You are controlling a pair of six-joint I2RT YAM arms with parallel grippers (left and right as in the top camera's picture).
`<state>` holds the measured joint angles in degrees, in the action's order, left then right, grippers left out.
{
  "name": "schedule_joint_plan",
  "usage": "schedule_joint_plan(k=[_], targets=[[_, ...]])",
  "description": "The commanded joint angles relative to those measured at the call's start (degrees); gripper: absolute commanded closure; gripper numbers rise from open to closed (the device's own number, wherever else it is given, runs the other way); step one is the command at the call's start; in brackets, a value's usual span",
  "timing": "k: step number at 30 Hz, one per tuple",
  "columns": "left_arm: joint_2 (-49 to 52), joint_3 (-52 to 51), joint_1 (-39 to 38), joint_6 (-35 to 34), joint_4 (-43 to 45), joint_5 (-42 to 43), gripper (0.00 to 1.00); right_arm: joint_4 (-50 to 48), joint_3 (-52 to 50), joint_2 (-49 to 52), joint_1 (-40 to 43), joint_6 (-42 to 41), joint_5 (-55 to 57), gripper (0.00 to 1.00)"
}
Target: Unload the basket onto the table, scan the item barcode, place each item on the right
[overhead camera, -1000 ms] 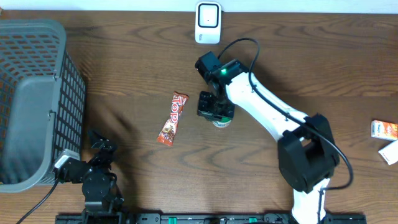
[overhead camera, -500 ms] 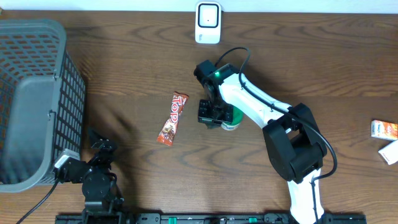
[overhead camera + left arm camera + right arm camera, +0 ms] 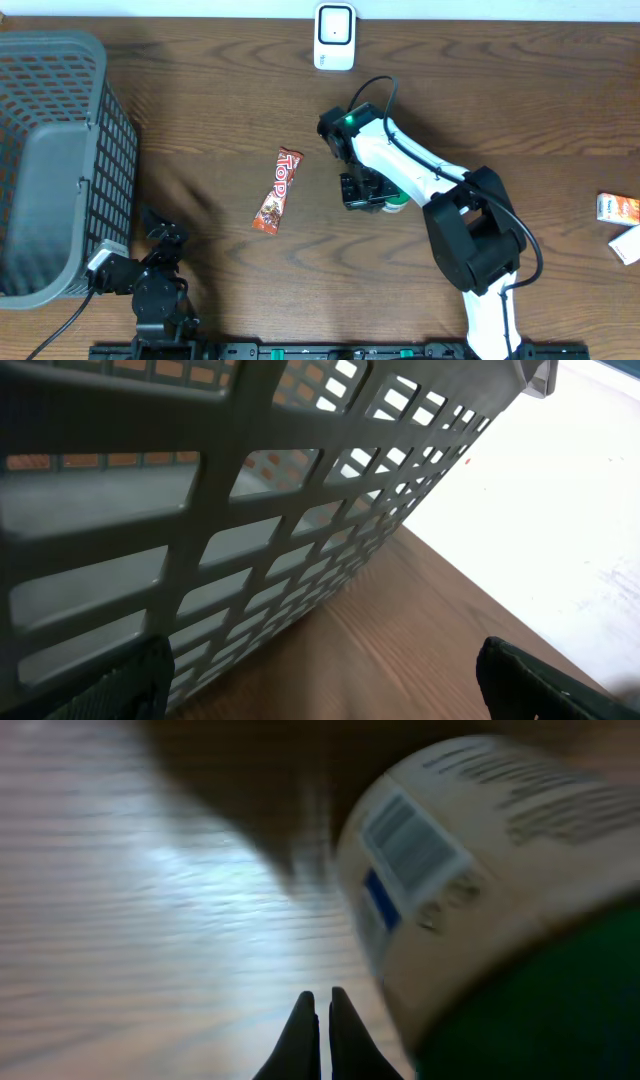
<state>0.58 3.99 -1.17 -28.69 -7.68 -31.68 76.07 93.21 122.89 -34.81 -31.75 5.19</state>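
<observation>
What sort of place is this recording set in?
Probably a mock shop checkout set up on a wooden table: a grey mesh shopping basket at the left, a small white device at the far edge that may be the scanner, and packaged goods such as a wrapped snack bar lying loose.

One basket, scanner, candy bar, container; two packets.

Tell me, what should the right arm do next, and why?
Probably open the right pincer and ease it sideways around the green-lidded tub. Its jaws are shut on nothing, and the tub sits just beside them with its barcode showing, so nothing is held yet.
</observation>
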Motion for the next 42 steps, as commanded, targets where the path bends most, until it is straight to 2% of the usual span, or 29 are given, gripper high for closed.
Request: schedule_joint_plan(k=[1,7,8,9,10,11,13,14,17,20,24,28,33,42], targets=[[-0.35,-1.03,0.2,0.09,-1.27,-0.94,0.03,0.39,0.55,-5.49,-0.66,2.97,8.87,0.99],[-0.35,-1.03,0.2,0.09,-1.27,-0.94,0.03,-1.64,0.55,-14.43,-0.76,4.81,3.1,0.99],[-0.35,-1.03,0.2,0.11,-1.27,-0.94,0.03,-2.43,0.55,-16.06,-0.74,4.52,1.66,0.87],[-0.35,-1.03,0.2,0.11,-1.27,-0.94,0.03,-3.5,0.55,-18.1,-0.61,3.85,0.09,0.57],[-0.35,-1.03,0.2,0.11,-1.27,-0.94,0.03,-4.0,0.55,-19.41,-0.42,3.02,-0.57,0.34],[-0.35,-1.03,0.2,0.09,-1.27,-0.94,0.03,-4.17,0.55,-20.59,-0.09,1.57,-0.87,0.24],[-0.35,-1.03,0.17,0.09,-1.27,-0.94,0.03,-3.58,0.55,-22.64,0.92,-1.33,-1.01,0.11],[-0.35,-1.03,0.17,0.09,-1.27,-0.92,0.03,-3.15,0.55,-23.12,1.31,-2.03,-0.98,0.01],[-0.35,-1.03,0.2,0.09,-1.27,-0.94,0.03,0.44,0.52,-23.61,3.56,-11.13,-0.66,0.01],[-0.35,-1.03,0.2,0.11,-1.27,-0.94,0.03,4.15,-0.24,-22.64,5.66,-26.95,-0.57,0.01],[-0.35,-1.03,0.2,0.09,-1.27,-0.94,0.03,1.33,-3.54,-21.14,6.36,-39.98,-0.57,0.01],[-0.35,-1.03,0.2,0.09,-1.27,-0.94,0.03,-6.56,-8.72,-20.31,6.23,-43.65,-1.99,0.01],[-0.35,-1.03,0.17,0.09,-1.27,-0.94,0.03,-10.86,-13.46,-19.71,6.27,-49.77,-2.01,0.01],[-0.35,-1.03,0.17,0.11,-1.27,-0.94,0.03,-18.58,-17.31,-17.7,6.45,-50.49,-1.2,0.01]])
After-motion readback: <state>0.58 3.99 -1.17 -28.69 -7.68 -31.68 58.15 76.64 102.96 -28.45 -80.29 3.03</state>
